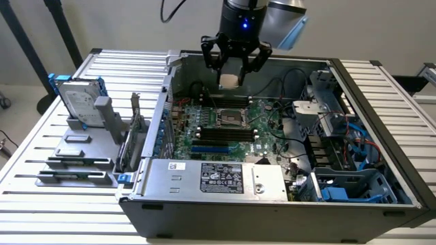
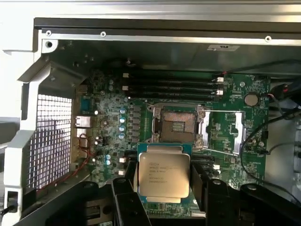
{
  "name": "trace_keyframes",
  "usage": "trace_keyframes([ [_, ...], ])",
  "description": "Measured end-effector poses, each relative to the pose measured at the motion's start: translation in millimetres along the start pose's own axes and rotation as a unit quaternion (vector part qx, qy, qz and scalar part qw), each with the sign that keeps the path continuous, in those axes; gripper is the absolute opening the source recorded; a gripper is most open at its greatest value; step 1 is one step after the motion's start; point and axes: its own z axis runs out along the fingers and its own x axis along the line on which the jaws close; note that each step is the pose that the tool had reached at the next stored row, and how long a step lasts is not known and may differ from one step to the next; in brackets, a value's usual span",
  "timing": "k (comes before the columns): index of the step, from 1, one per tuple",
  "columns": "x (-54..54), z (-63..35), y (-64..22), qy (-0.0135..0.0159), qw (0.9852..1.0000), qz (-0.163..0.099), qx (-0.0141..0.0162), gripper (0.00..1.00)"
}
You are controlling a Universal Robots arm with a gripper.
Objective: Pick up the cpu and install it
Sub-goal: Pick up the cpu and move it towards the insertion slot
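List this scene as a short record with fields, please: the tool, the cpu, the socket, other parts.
tool: closed on the cpu, above the open computer case
cpu: held flat, metal top facing the wrist camera, above the motherboard
socket: open, empty
hard drive: standing in a grey holder, on the exterior view's left of the case

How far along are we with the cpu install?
Done: the pickup. The gripper is shut on the cpu, which is lifted off any surface. In hand: the chip hangs over the motherboard inside the open case, near the socket. Left: seating it, since the socket stands open and empty.
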Motion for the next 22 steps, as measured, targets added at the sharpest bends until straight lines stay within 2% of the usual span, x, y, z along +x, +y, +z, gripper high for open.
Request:
trace_keyframes([
  [5, -6.2, 9.3, 5.7, -0.0001, 1.0000, 0.001, -0.0002, 0.54],
  [16, -10.7, 30.0, 15.1, -0.0009, 0.9999, 0.010, -0.0007, 0.54],
  [22, -15.9, 40.3, 16.3, -0.0009, 0.9999, 0.011, -0.0007, 0.54],
])
